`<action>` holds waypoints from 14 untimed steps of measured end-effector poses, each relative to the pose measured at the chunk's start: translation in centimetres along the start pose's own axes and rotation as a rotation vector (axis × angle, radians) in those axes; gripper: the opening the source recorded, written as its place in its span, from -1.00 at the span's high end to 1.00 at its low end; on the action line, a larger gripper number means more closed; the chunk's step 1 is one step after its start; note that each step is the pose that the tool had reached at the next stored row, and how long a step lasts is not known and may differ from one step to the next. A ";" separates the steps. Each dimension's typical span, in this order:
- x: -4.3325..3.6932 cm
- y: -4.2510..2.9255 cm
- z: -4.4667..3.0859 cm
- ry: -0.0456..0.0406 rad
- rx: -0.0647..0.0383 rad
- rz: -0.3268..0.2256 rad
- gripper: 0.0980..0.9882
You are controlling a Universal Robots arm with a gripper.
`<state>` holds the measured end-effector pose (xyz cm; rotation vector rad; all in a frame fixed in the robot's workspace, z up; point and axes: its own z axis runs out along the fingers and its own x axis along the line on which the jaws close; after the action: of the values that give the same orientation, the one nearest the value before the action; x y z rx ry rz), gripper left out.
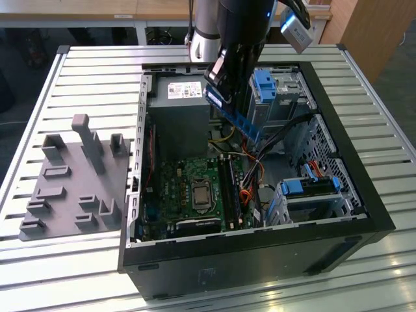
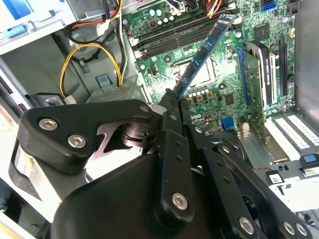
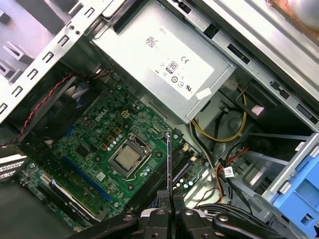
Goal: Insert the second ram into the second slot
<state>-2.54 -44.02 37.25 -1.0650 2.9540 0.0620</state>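
My gripper (image 1: 224,88) hangs over the open computer case (image 1: 364,201), shut on the second ram (image 1: 239,120), a thin blue circuit-board stick that slants down toward the exterior view's right. In the second wrist view the ram (image 2: 202,55) reaches from my gripper (image 2: 172,99) out over the green motherboard (image 2: 214,99). Its far tip lies near the row of dark memory slots (image 2: 167,37). In the first wrist view the ram (image 3: 168,159) shows edge-on above my gripper (image 3: 168,196), with the memory slots (image 3: 154,181) beneath. The ram is held well above the slots (image 1: 229,188).
A grey power supply (image 1: 182,114) fills the case's far end, next to yellow and orange cables (image 1: 250,172). Blue drive brackets (image 1: 263,84) (image 1: 312,186) sit at the exterior view's right. A grey fixture plate (image 1: 71,188) lies on the slatted table (image 1: 58,273) beside the case.
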 end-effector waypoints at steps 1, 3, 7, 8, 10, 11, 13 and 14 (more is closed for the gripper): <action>0.00 0.00 0.01 0.0000 0.000 0.009 0.91; 0.00 0.00 0.02 -0.0005 0.001 0.029 0.91; 0.00 0.00 0.03 -0.0015 0.002 0.070 0.91; 0.00 0.00 0.03 -0.0019 0.002 0.079 0.91; 0.00 0.00 0.04 -0.0025 0.003 0.098 0.91; 0.00 0.00 0.04 -0.0029 0.003 0.107 0.91; -0.01 0.00 0.05 -0.0037 0.003 0.125 0.91; 0.00 0.00 0.05 -0.0040 0.003 0.133 0.91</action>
<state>-2.54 -44.01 37.20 -0.8656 3.0163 0.0597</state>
